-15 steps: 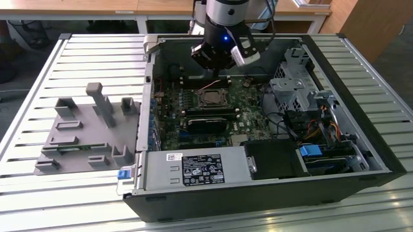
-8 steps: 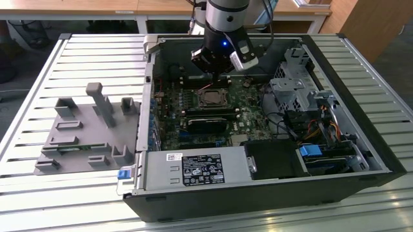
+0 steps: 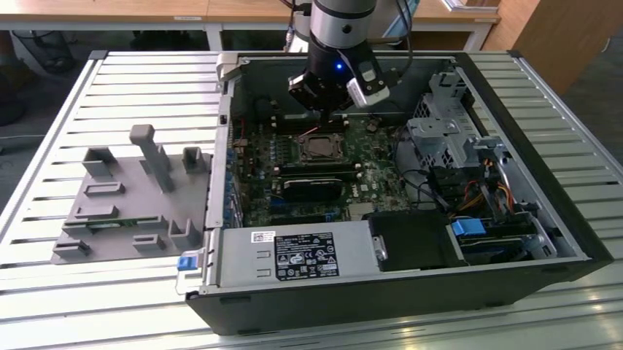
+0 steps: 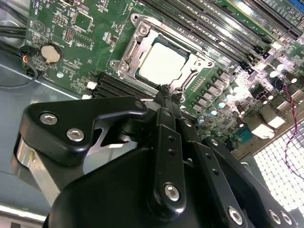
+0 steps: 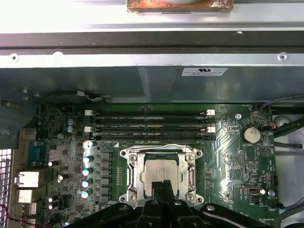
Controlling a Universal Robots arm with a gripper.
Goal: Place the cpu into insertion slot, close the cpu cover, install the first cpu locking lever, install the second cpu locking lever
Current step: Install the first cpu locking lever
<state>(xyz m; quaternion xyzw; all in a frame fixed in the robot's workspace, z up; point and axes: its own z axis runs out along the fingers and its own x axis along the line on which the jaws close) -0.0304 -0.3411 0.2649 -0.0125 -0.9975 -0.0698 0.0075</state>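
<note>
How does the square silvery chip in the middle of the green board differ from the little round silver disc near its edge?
The cpu is square; the disc is round. The cpu is clearly larger than the disc. The cpu sits framed by the silver cpu cover; the disc sits in a dark ring-shaped holder. Both are flat, silvery and lie level on the green board.

The exterior view is looking down from well above the cpu [image 3: 319, 149], taking in the whole computer case [image 3: 389, 306]. Both wrist views are facing the cpu from near, past the end effector [image 5: 163, 184].
</note>
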